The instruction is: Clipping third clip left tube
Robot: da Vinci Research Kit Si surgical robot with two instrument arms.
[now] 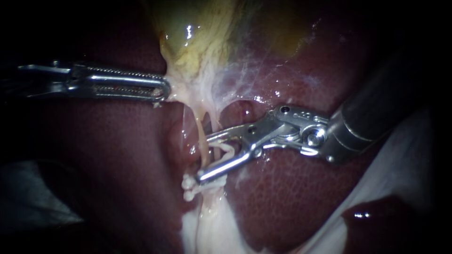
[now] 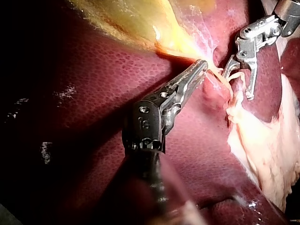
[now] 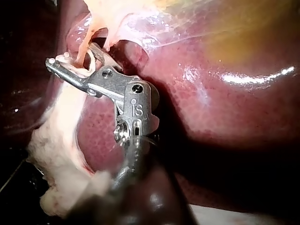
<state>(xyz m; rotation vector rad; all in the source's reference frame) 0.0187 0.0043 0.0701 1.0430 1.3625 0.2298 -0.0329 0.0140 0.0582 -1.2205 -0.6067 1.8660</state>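
**Asker:** In the endoscope view, what did your left instrument (image 1: 162,89) have?

**Operator:** Its jaws were closed flat on the pale tissue at the neck of the gallbladder (image 1: 197,37). I pulled that tissue away from my right instrument (image 1: 205,157) so the tube (image 1: 203,141) stood taut and clear of the liver (image 1: 282,202).

**Asker:** And the right?

**Operator:** Its jaws stood wide apart with a white clip (image 1: 225,150) seated against both, and the tube ran between them. Two white clips (image 1: 189,187) sat on the tube just outside the jaw farther from the gallbladder. I judged the new clip belonged beside those two, on the gallbladder side, which is why I was there.

**Asker:** Did the left wrist view agree?

**Operator:** Yes. Just ahead of my left instrument's tip (image 2: 201,65), the stretched strand led straight into the right instrument's (image 2: 238,86) spread jaws, one jaw on each side of it.

**Asker:** And the right wrist view?

**Operator:** The tube (image 3: 86,51) crossed between my jaws near their tips. I could not tell whether it lay deep enough for the clip to span it fully. That was what I would have checked before squeezing.
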